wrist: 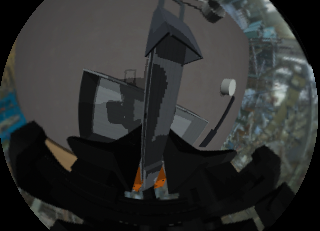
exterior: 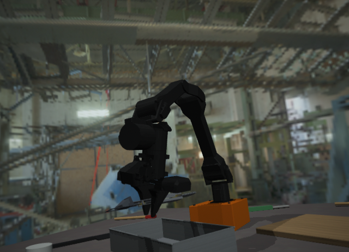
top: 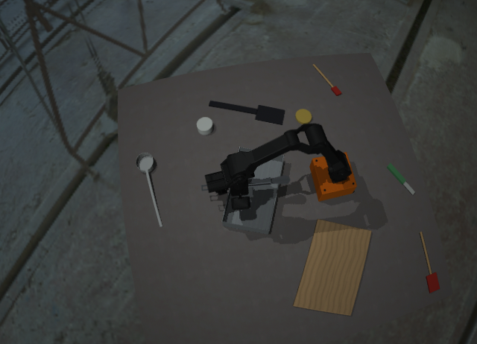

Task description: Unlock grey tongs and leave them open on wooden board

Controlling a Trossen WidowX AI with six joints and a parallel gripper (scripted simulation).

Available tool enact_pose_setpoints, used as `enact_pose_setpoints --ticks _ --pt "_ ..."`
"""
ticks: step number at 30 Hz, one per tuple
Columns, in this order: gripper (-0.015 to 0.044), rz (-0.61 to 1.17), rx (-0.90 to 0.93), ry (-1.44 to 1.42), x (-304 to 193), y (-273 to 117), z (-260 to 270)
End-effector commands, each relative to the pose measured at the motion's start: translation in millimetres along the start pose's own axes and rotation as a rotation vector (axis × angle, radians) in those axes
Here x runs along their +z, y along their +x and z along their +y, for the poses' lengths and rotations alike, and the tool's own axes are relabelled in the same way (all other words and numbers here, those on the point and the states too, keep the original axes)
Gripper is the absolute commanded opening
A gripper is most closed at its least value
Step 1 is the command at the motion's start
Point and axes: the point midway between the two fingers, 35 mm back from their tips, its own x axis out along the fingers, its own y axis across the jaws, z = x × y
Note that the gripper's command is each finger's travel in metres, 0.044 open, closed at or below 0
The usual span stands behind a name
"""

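The grey tongs (top: 282, 179) (exterior: 180, 197) (wrist: 170, 101) are off the roasting tin (top: 246, 228) (exterior: 126, 240) (wrist: 87, 108), held level-ish above it. Their end with the dark block and wire loop points away from the orange base and a little down; the other end points towards the base and a little up. The arms look pressed close together; the lock's state cannot be told. My gripper (exterior: 149, 213) (wrist: 155, 126) is shut on the tongs near their middle, fingers pointing down; the arm hides the fingertips in the top view. The wooden board (top: 333, 269) (exterior: 310, 227) lies bare on the table.
The orange base (top: 335, 188) (exterior: 217, 214) stands between the tin and the table's right side. A white jar (top: 205, 123) (wrist: 228, 87), a black spatula (top: 269, 115) and a yellow disc (top: 303, 116) lie behind the tin. A long-handled pan (top: 153, 196) lies left; a green-handled knife (top: 396, 173) lies right.
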Motion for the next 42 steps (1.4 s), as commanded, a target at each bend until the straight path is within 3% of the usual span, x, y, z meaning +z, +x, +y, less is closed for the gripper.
enact_pose_setpoints --ticks 1,5,18,42 --pt "-0.015 0.003 0.113 0.057 3.9 -3.9 0.3" --pt "-0.015 0.01 0.209 0.103 6.6 -6.1 0.1" --pt "-0.015 0.007 0.209 0.078 5.2 -7.4 8.4" --pt "-0.015 -0.037 0.227 -0.292 -42.5 -55.2 146.4"
